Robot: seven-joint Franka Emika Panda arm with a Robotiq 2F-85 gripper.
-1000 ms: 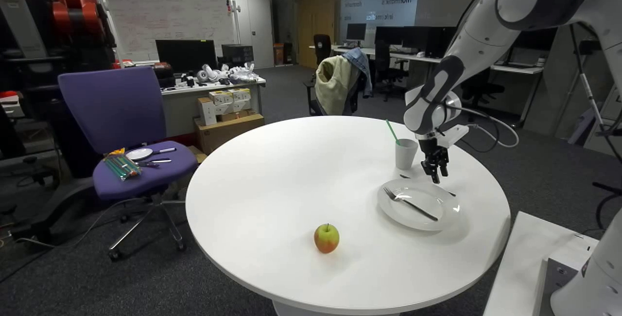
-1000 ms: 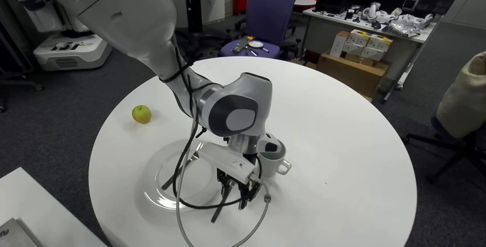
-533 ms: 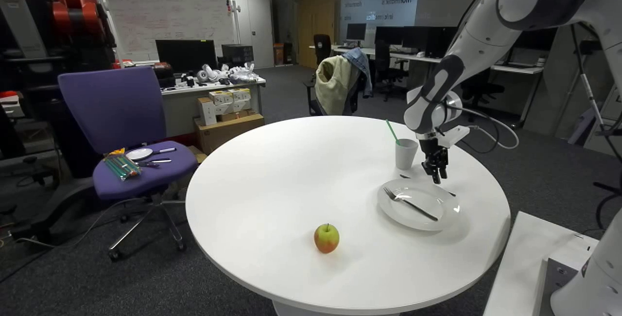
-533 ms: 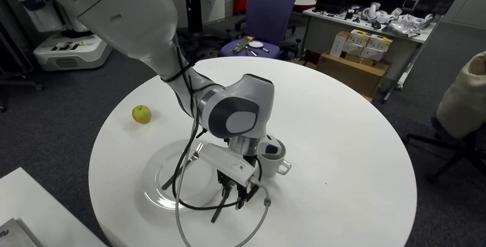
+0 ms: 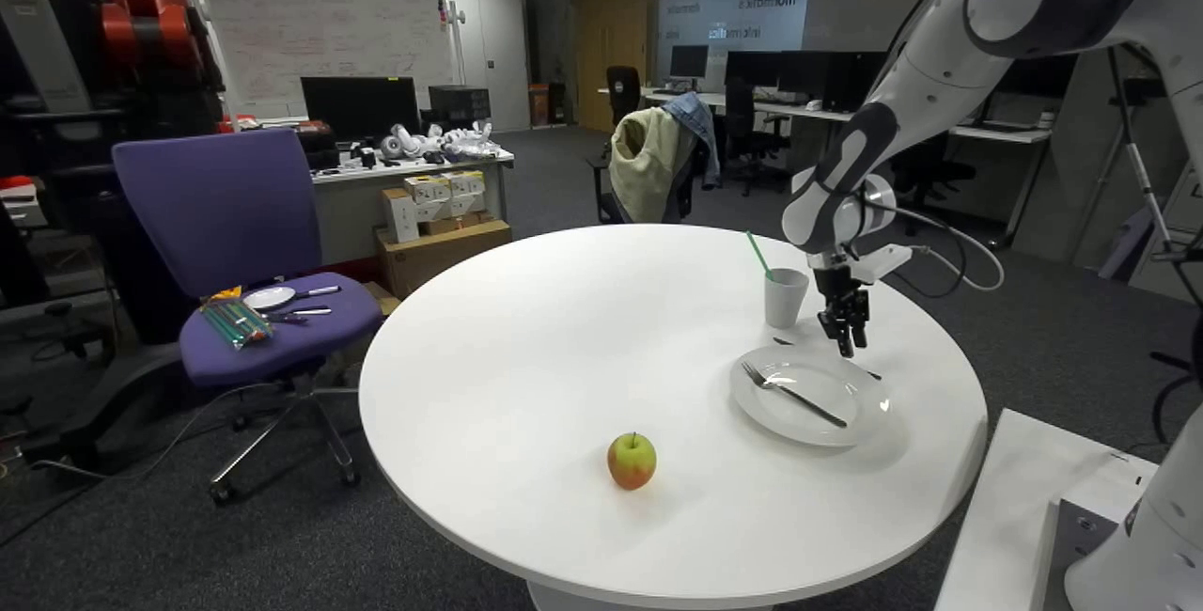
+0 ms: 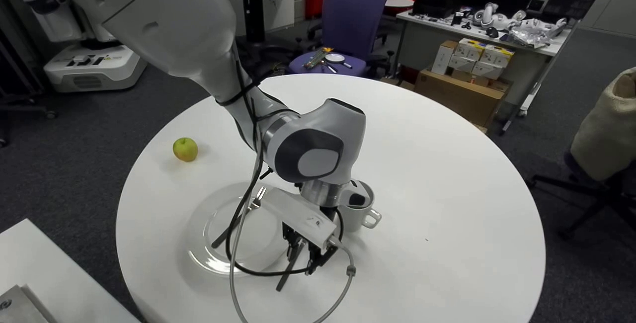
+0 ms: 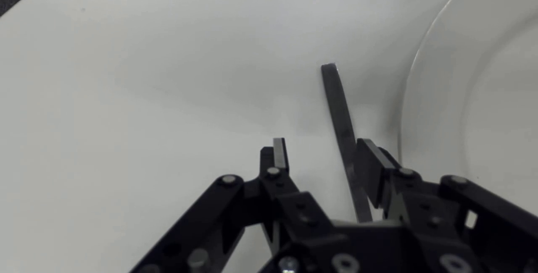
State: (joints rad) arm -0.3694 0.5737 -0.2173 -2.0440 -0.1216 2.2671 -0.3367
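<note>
Jaws stood parted, gripping nothing. Dark-handled utensil [image 7: 344, 132] lay on the surface [image 7: 147, 109], between the plate [image 7: 435, 105] and the surface's edge. Wrist view: its long axis ran lengthwise through the gap, slightly skewed, roughly square to the closing direction. It sat nearer the plate-side fingertip [image 7: 369, 172], which partly hid it; contact could not be told.

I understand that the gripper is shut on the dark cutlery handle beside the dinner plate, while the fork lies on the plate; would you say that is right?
Not quite: the gripper is open, its jaws apart with table showing between them in the wrist view, not shut on the dark cutlery handle beside the dinner plate. The fork does lie on the plate.
</note>
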